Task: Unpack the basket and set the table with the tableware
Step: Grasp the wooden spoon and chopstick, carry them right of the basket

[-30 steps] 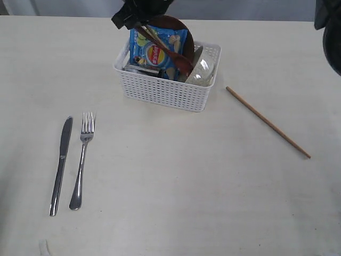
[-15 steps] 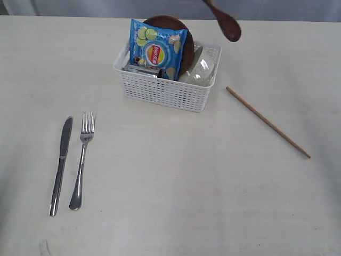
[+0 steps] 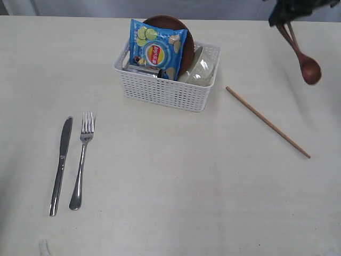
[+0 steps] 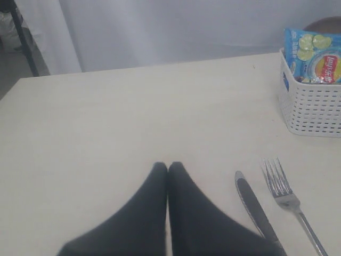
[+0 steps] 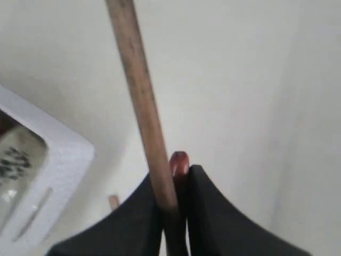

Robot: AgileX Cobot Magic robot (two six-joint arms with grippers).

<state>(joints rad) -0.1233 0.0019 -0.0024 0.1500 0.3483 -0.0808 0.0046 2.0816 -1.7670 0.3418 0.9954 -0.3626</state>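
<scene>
— What does the exterior view give you that the wrist cameras miss?

— The whole spread. The basket [image 3: 169, 89] sits near the middle of the far edge of the surface [image 3: 176, 192]. A blue snack bag [image 3: 157, 49] stands upright in it, with a brown plate [image 3: 173, 22] on edge behind the bag and a pale bowl [image 3: 202, 68] tipped at the right end. Only this view shows the spoon [image 3: 310, 70] whole, hanging bowl-down in the air over the far right corner.

— And the wrist views?

— Only the left one shows the left hand [image 4: 168, 169]. Its two fingers are pressed together, clenched on nothing, well above the surface with the knife [image 4: 254, 205] and fork [image 4: 290, 200] near it. The right one shows the other grip up close.

— So the right hand?

— The right hand [image 5: 175, 175] is clamped almost closed on the spoon. A brown shaft and a red-brown tip sit between its fingers. From outside, two thin shafts leave the hand. A chopstick is pinched alongside.

— Counts?

— One basket, one bag, one plate, one bowl, one spoon, one knife and one fork. The knife and fork lie parallel toward the near left corner, handles toward the near edge. One chopstick [image 3: 268, 122] lies slantwise between the basket and the right edge, touching neither.
</scene>
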